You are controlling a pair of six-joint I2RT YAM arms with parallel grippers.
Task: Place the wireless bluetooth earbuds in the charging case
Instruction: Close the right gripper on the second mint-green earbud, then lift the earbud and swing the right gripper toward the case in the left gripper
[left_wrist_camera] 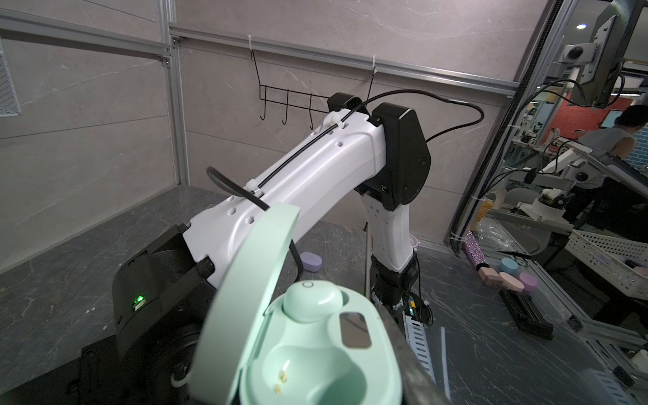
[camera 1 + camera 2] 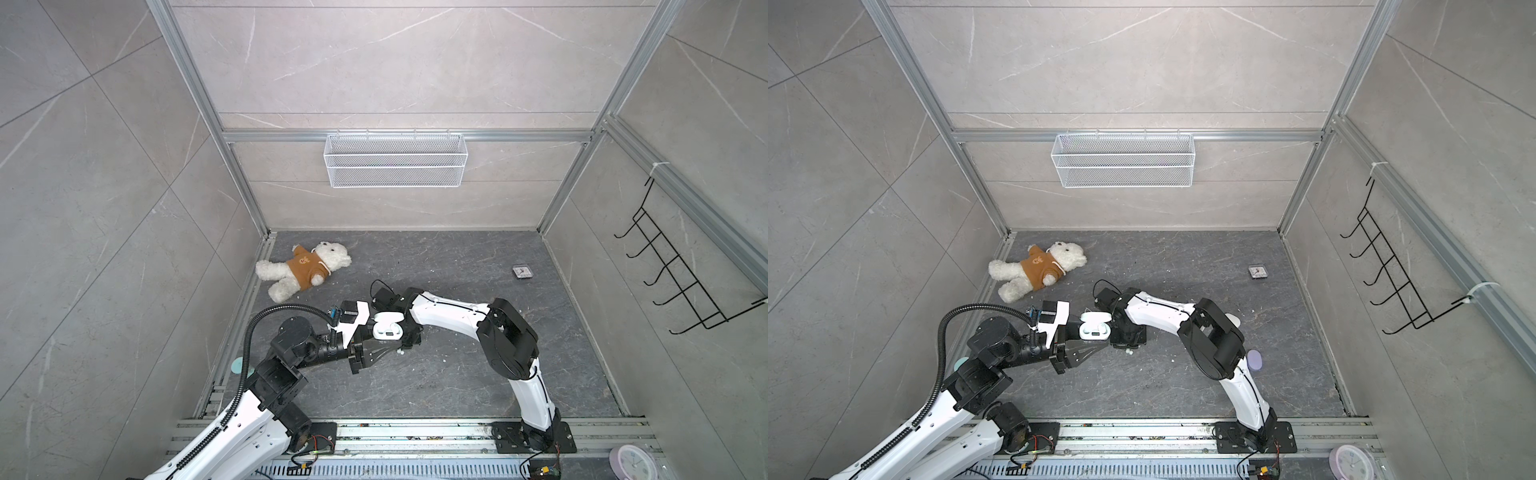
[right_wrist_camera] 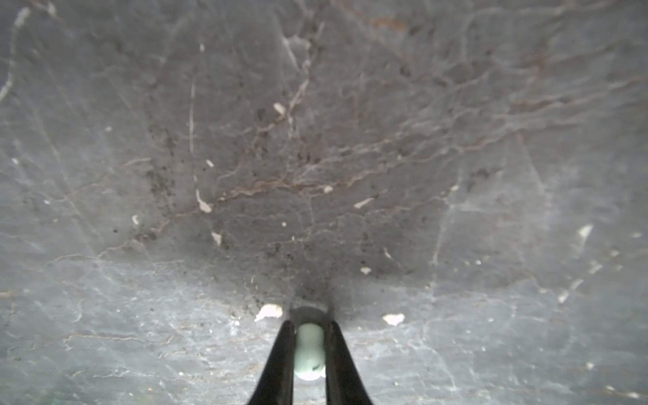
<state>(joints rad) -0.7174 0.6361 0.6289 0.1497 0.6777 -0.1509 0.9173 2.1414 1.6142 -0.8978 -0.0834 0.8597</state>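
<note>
The left gripper [image 2: 388, 338] is clamped on the mint case [image 1: 315, 350], held open close to the right arm [image 2: 449, 316] in both top views, lid [image 1: 245, 298] up; one bud [image 1: 308, 298] sits in its cradle, and the other cradle [image 1: 308, 368] shows gold pins. The right gripper [image 3: 310, 324] points down at the table [image 3: 350, 140], fingers [image 3: 280, 350] pinching a second bud [image 3: 308, 350], pale mint, right at the surface among white crumbs [image 3: 268, 311]; whether it touches the table I cannot tell. A lilac case [image 2: 1254, 360] lies by the right arm; a teddy [image 2: 305, 270] lies well apart, back left.
</note>
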